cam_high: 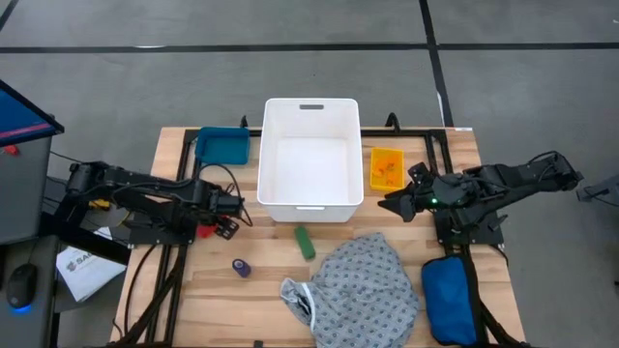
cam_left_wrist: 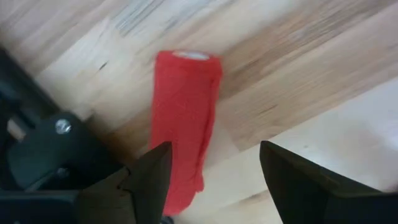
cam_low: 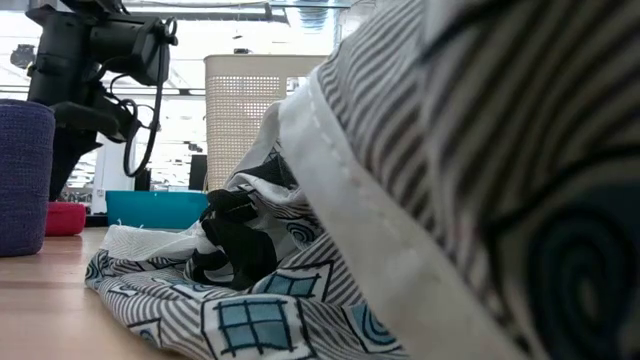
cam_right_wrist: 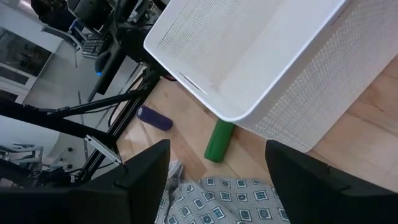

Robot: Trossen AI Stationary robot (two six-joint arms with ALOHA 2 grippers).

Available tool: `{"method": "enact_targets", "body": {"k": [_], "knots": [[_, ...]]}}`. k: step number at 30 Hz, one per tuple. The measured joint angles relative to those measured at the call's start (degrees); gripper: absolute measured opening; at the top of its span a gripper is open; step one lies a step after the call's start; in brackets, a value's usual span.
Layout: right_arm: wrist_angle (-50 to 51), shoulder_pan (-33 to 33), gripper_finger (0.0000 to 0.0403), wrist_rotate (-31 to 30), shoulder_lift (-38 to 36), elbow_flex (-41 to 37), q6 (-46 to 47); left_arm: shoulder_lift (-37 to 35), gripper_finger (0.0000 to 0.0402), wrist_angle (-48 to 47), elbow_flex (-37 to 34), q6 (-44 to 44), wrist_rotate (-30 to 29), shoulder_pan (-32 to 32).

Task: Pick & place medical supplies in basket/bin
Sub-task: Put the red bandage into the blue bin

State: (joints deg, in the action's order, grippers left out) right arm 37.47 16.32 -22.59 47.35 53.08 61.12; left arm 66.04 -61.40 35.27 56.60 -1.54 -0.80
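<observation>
L gripper [cam_high: 228,224] low over the counter [cam_high: 193,290] at its L side, jaws apart w/ red roll [cam_left_wrist: 184,124] lying flat just beyond them, one finger [cam_left_wrist: 152,180] over the roll's end; nothing gripped. R gripper [cam_high: 395,205] by the white bin's [cam_high: 311,159] R front corner, jaws wide, empty, next to an orange tray [cam_high: 386,168]. Green piece [cam_high: 306,242] lies just in front of bin; purple roll [cam_high: 241,268] further toward front-L. Grey patterned gown [cam_high: 363,285] heaped front-centre, blue pouch [cam_high: 449,300] to its R. Teal tray [cam_high: 222,146] sits L of bin. Bin looks empty inside.
</observation>
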Motion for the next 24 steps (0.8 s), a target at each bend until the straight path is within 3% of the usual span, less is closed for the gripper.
{"method": "enact_targets", "body": {"k": [16, 24], "knots": [[0.7, 0.1, 0.026, -0.2, 0.0, 0.0, 0.0, 0.3, 0.0227, 1.8, 0.5, -5.1, -0.6, 3.2], [1.5, 0.2, 0.026, -0.2, 0.0, 0.0, 0.0, 3.0, 0.0227, 2.0, 0.8, -7.8, -2.6, 7.9]]}}
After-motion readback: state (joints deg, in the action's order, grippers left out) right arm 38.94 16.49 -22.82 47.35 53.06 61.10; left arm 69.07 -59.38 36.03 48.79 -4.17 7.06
